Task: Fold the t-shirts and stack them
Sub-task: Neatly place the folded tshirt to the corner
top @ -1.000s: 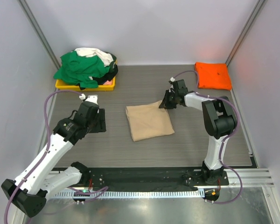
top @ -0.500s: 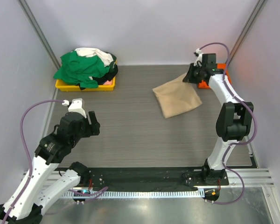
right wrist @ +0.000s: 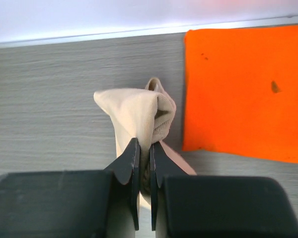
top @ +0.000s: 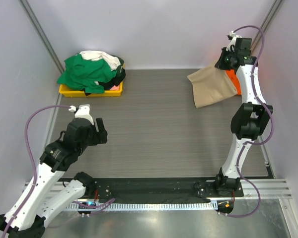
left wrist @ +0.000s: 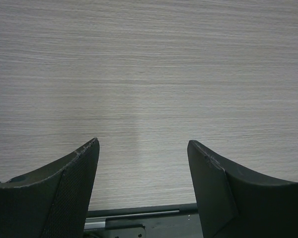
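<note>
Nearest the bases, at left, the left pincer (left wrist: 143, 148) hangs open over bare desk (top: 154, 129). Farther off at right, the right pincer (right wrist: 144, 148) is clamped on the tan shirt (top: 212, 87), its bunched edge raised just beside the folded orange shirt (right wrist: 243, 89). Far left, more shirts (top: 89, 72) heap in a tray (top: 69, 90).

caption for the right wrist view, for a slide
Right gripper, jaws shut on the tan shirt, holds it beside the folded orange shirt.
</note>
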Tool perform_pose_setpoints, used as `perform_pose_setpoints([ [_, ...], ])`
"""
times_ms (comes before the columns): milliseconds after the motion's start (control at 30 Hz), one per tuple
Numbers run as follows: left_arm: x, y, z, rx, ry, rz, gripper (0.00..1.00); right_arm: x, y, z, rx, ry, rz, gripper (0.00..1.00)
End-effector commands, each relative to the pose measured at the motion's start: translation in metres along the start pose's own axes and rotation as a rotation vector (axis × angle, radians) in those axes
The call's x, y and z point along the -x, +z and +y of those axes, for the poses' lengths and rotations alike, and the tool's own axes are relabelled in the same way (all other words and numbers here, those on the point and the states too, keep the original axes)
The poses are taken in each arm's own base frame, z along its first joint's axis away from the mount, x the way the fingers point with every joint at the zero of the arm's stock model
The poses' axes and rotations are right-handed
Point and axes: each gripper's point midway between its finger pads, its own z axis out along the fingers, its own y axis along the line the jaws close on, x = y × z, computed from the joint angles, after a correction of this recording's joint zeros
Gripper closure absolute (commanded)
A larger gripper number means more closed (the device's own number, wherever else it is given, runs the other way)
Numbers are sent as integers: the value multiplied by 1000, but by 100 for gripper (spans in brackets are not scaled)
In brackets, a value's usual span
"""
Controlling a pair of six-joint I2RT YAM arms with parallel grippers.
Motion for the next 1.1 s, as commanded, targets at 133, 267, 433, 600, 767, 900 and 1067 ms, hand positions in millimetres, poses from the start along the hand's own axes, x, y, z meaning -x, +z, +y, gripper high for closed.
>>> perform_pose_setpoints([
  [133,9,5,-1,15,-20,-33,27,52,-4,-15,-67,24,-117,99],
  [267,8,7,0,24,-21,-28,27,64,-4,-25,-81,38,-141,99],
  [433,8,8,0,25,-20,-23,28,79,-9,-35,-100,44,-181,99],
  [600,7,10,0,27,-19,-17,28,88,-12,-44,-100,41,-209,99],
  [767,7,9,0,29,-20,-19,29,93,-11,-53,-96,49,-227,99],
  [900,7,11,1,34,-19,-10,29,96,-9,-59,-94,49,-239,99],
  [1067,7,12,2,38,-22,-10,29,97,-3,-71,-99,54,-250,99],
])
